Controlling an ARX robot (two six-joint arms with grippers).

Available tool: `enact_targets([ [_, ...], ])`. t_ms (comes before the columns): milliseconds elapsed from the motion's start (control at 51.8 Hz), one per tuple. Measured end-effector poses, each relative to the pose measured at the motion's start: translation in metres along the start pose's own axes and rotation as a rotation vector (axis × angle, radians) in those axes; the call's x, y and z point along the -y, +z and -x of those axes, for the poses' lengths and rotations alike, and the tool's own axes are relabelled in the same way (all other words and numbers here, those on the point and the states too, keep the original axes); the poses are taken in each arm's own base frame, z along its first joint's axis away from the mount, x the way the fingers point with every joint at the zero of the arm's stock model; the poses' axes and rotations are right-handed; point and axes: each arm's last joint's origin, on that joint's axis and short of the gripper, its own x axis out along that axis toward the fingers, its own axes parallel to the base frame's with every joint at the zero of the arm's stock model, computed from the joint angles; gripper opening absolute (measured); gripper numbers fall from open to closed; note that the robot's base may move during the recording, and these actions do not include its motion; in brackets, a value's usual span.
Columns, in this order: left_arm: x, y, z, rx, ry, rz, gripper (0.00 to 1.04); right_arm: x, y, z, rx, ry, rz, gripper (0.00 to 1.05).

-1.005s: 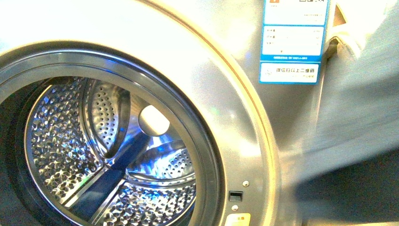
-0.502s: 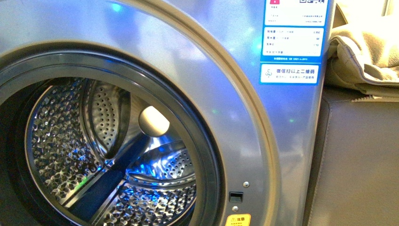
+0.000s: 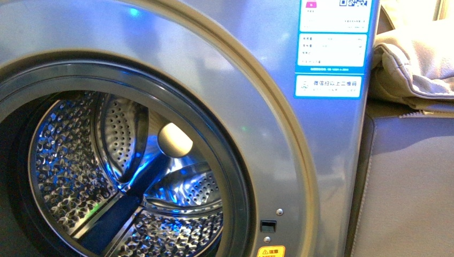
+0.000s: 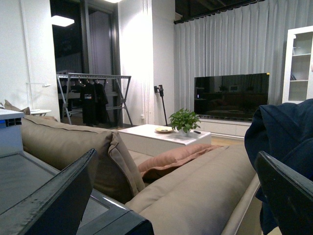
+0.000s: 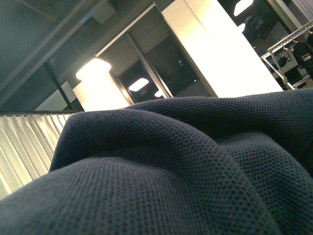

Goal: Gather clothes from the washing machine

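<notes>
Where the front view looks at the washing machine [image 3: 257, 107], its round hole shows the shiny steel drum [image 3: 69, 160], full of little holes and lit with blue light. Blue and white labels [image 3: 329, 51] sit high on the grey front, and an orange sticker [image 3: 270, 251] peeks in at the bottom edge. A beige cushion [image 3: 417, 64] lies just beside the machine, on its right. No arm shows in this view.

The clothes [image 5: 171, 161] are out of the machine. In the right wrist view the dark blue cloth fills about the lower half of the picture, lying in soft folds right up against the camera. It hides the right claw, so I cannot tell how that claw stands.

In the left wrist view the left claw [image 4: 176, 154] is wide open. Its two dark fingers [image 4: 58, 196] stand far apart with nothing between them. The same blue cloth [image 4: 286, 137] hangs in a bunch just beside one finger, but I cannot tell if they touch. Behind the claw is a brown sofa [image 4: 195, 186], a low white table [image 4: 156, 134] with a green plant [image 4: 184, 120], a big black TV [image 4: 232, 95] and a rack [image 4: 93, 93] with dark clothes hanging on it
</notes>
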Motion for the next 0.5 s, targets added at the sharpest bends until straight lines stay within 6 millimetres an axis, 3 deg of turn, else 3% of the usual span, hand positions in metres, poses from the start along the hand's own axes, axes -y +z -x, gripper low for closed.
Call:
enact_targets([
  [135,0.0,0.0,0.0,0.0,0.0,0.0,0.98,-0.005,-0.004,0.005,-0.049,-0.016,0.057,0.12],
  [232,0.0,0.0,0.0,0.0,-0.003,0.0,0.98,0.004,-0.019,0.019,-0.144,-0.075,0.085,0.12],
  [367,0.0,0.0,0.0,0.0,-0.002,0.0,0.98,0.045,-0.049,0.047,-0.273,-0.216,0.076,0.12],
  [502,0.0,0.0,0.0,0.0,-0.002,0.0,0.98,0.106,-0.08,0.067,-0.379,-0.384,0.049,0.12],
])
